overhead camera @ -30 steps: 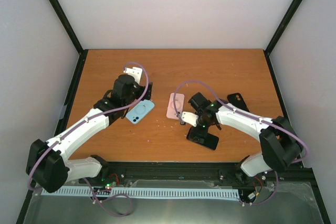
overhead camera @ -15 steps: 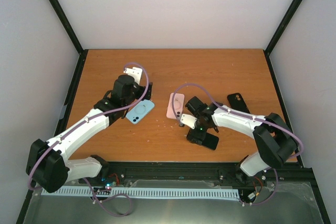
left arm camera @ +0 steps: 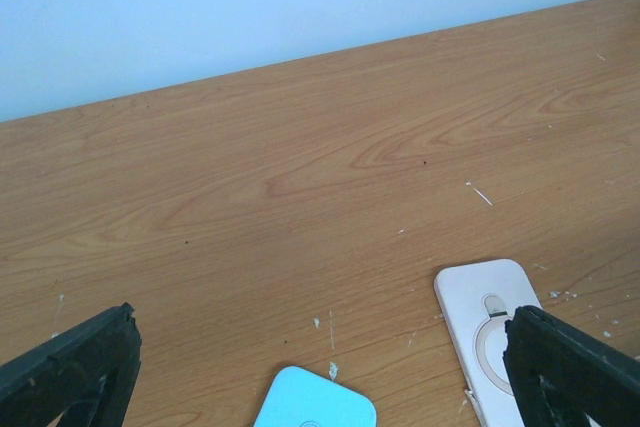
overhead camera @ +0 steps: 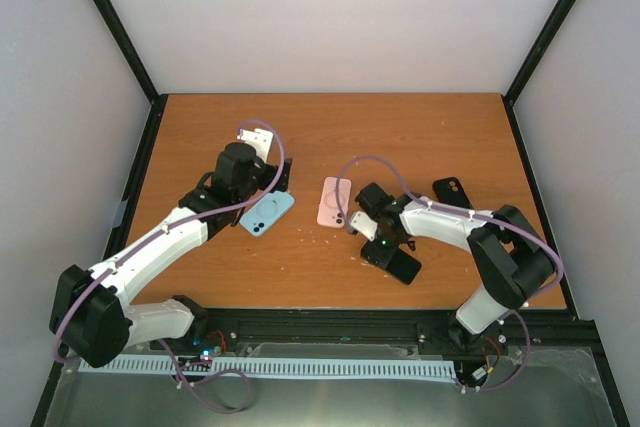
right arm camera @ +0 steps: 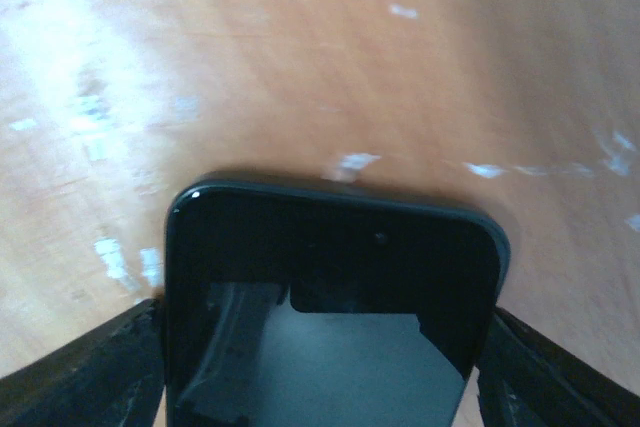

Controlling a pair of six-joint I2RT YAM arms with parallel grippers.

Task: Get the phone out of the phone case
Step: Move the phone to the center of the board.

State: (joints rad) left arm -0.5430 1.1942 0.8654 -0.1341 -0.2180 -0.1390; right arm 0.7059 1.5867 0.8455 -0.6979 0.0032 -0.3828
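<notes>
The phone (overhead camera: 396,264) lies flat, glass side up, near the front of the worktop (overhead camera: 330,137). It is black and shiny. I cannot tell if a thin case is on it.

The right claw (right arm camera: 322,347) sits low over it, one finger on each long side. The fingers are right at the phone's edges. I cannot tell if they squeeze it yet or only touch it. I think the claw stands this way so it can pinch the phone by its sides and pick it up.

A black case (overhead camera: 453,191) lies off to the right, well apart from the phone. It looks empty, so maybe the phone came from there.

A pink case (overhead camera: 334,202) lies just past the right claw, back side up. A blue case (overhead camera: 267,213) lies farther left, back side up too. Both may have phones inside; I cannot see.

The left claw (left arm camera: 320,365) hangs over the far end of the blue case, spread wide, with nothing in it. It looks ready to help.
</notes>
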